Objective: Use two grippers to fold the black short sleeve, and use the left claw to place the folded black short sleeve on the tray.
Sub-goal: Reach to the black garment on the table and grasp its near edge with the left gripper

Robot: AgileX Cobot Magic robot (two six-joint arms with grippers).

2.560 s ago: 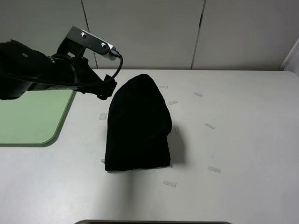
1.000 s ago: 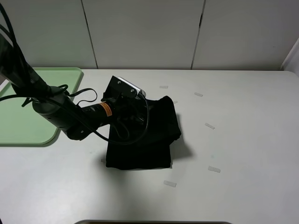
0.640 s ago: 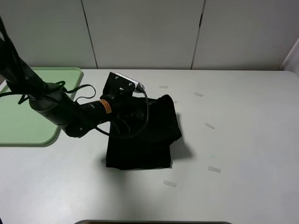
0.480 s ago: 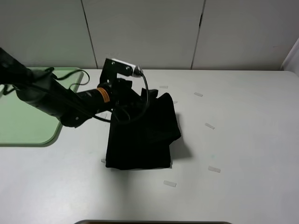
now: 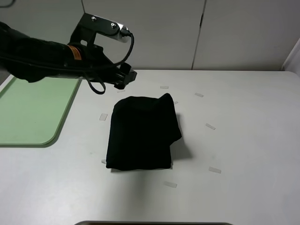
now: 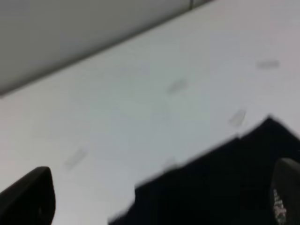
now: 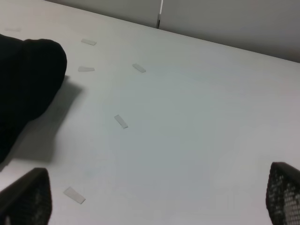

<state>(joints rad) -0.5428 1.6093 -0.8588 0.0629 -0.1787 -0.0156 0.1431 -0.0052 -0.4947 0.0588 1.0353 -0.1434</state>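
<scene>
With both claws spread and empty, we should bring the left claw (image 5: 125, 77) low onto the folded shirt (image 5: 142, 132) mid-table, pinching every layer before carrying it to the tray (image 5: 35, 112) at the left edge.

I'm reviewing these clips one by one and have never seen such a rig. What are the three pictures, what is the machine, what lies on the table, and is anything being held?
The machine is a two-armed robot with pincer grippers. The wide picture comes from a camera mounted high, off the arms; the other two come from cameras on each wrist. On the white table lies a folded black short sleeve, with small white paper scraps around it and a pale green tray at the left. The left gripper hangs above the table beyond the shirt, open and empty. The right gripper shows only in its own wrist view, fingertips wide apart over bare table, holding nothing.
</scene>
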